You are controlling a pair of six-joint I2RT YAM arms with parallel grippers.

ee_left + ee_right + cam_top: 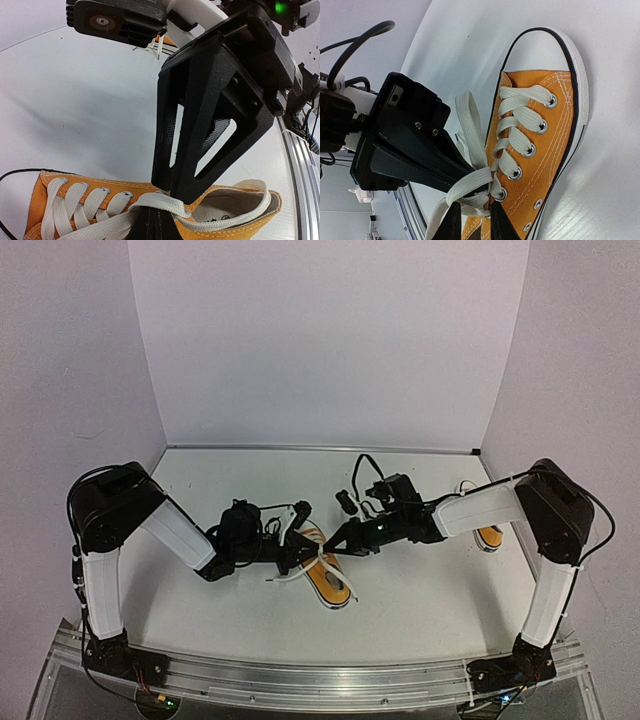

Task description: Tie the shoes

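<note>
One orange shoe (330, 582) with a white toe cap lies mid-table; it also shows in the left wrist view (240, 222) and the right wrist view (555, 130). Its white lace (470, 186) crosses over my left gripper's tips. My left gripper (300, 552) (152, 220) is shut, with the lace (160, 202) folded across its tips by the top eyelets. My right gripper (338, 540) (477, 225) comes down from above (177, 192), jaws a little apart astride the lace crossing. The second shoe (488, 537) lies at the right, mostly hidden by my right arm.
White walls close the table (420, 600) at the back and sides. An aluminium rail (320, 675) runs along the near edge by the arm bases. Black cables (365, 465) loop above the right wrist. Both grippers crowd together over the middle shoe.
</note>
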